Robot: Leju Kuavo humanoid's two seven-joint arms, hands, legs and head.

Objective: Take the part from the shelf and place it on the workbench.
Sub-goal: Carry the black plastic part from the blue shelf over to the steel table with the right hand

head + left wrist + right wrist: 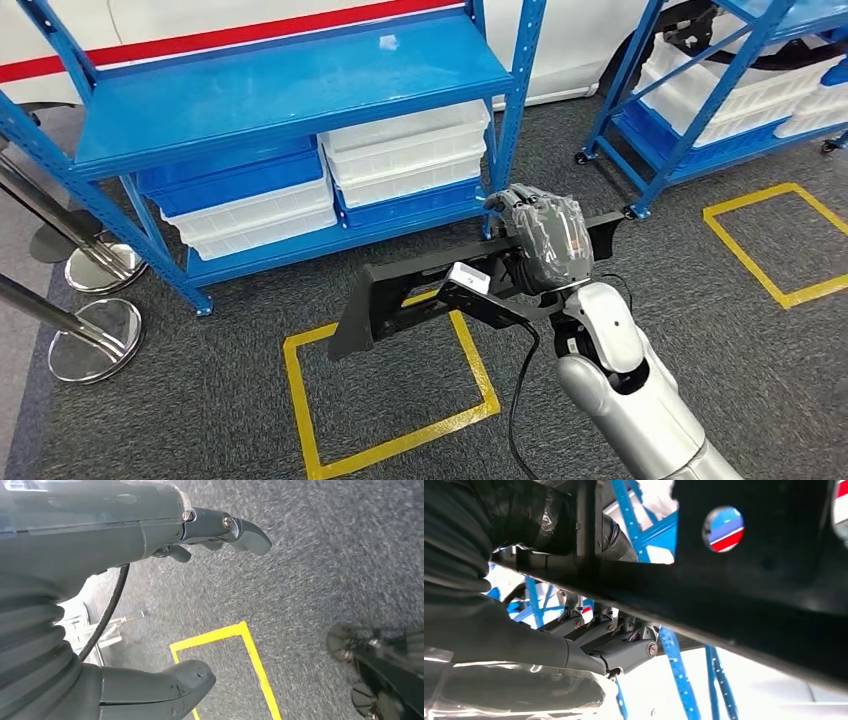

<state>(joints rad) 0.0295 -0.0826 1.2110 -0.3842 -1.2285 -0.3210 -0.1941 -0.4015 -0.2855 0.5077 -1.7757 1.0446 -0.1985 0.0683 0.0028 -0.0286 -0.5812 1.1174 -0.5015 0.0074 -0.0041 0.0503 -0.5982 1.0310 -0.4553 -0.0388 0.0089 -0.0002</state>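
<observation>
Clear of the shelf (300,80), right robot hand (545,240) grips part (400,295).

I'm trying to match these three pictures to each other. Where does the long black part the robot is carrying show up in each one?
Head view: the long black part runs across the middle, held by the right robot hand above the yellow floor square.
Left wrist view: not in it; the left robot hand hangs over carpet.
Right wrist view: it crosses the picture as a dark bar.
Shared landmark: the blue shelf.
</observation>
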